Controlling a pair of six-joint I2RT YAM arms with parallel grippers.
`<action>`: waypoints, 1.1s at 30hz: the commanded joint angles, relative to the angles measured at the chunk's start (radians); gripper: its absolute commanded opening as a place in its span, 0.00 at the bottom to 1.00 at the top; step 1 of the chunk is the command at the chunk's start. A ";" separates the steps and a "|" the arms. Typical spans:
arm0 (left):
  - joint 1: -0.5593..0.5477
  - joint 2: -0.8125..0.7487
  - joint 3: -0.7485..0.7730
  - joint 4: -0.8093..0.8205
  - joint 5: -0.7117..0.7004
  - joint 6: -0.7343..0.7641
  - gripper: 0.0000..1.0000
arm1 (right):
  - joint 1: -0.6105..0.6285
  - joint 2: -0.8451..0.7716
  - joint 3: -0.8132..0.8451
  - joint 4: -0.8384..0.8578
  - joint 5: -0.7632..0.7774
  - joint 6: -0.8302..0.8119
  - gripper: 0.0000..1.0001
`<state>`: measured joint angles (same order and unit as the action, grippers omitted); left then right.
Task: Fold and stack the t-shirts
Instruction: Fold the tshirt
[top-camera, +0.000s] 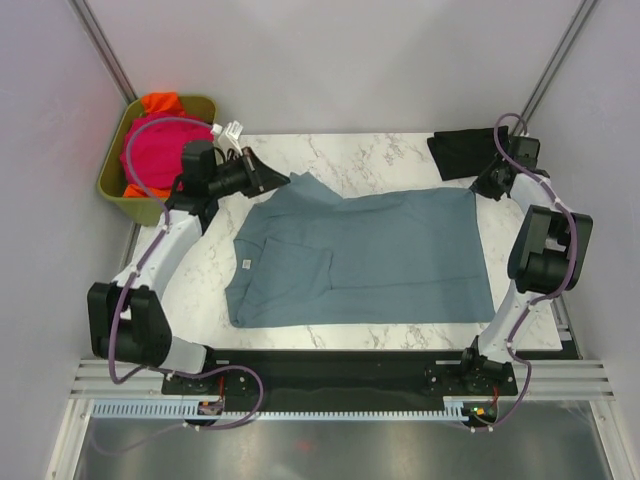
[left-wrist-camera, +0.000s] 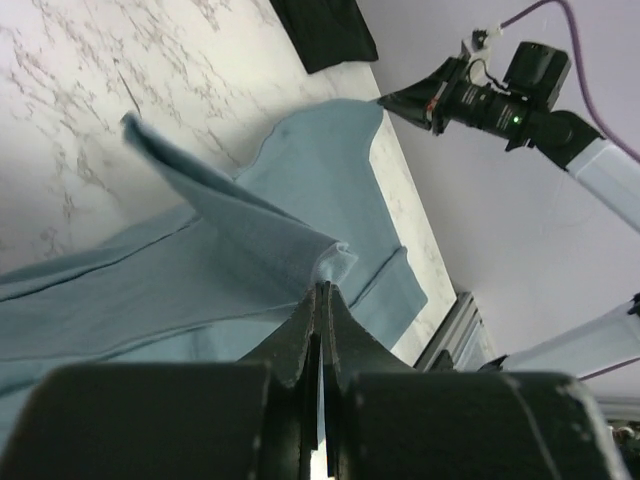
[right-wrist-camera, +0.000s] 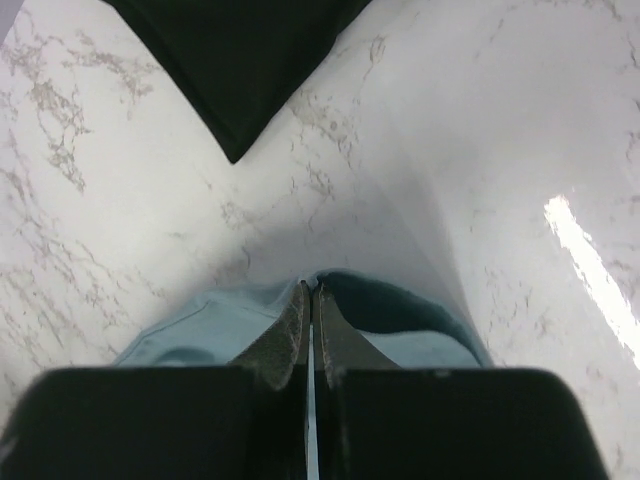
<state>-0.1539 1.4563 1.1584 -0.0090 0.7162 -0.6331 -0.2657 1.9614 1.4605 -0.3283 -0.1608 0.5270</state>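
A slate blue-grey t-shirt (top-camera: 370, 255) lies spread across the marble table. My left gripper (top-camera: 283, 180) is shut on its far left corner, and the cloth (left-wrist-camera: 250, 235) rises in a fold to the closed jaws (left-wrist-camera: 322, 290). My right gripper (top-camera: 478, 187) is shut on the shirt's far right corner (right-wrist-camera: 230, 320), pinched at the tips (right-wrist-camera: 311, 290). A folded black t-shirt (top-camera: 462, 150) lies at the far right of the table, also in the right wrist view as the black t-shirt (right-wrist-camera: 240, 60). Magenta-pink (top-camera: 160, 150) and orange (top-camera: 160, 102) t-shirts sit in the bin.
The olive-green bin (top-camera: 200, 108) stands off the table's far left corner. Grey walls enclose the table on the left, right and back. The right arm's wrist (left-wrist-camera: 500, 100) shows in the left wrist view beyond the shirt.
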 joint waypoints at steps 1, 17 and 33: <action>-0.006 -0.121 -0.087 -0.100 0.037 0.111 0.02 | 0.000 -0.107 -0.072 -0.002 -0.022 -0.004 0.00; -0.006 -0.519 -0.397 -0.322 0.000 0.234 0.02 | -0.125 -0.426 -0.430 0.018 -0.036 -0.039 0.00; -0.006 -0.694 -0.433 -0.532 -0.047 0.245 0.02 | -0.158 -0.489 -0.638 0.054 -0.034 -0.021 0.00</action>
<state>-0.1589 0.7979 0.7177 -0.4881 0.6712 -0.3943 -0.4221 1.5288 0.8616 -0.3054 -0.2214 0.5018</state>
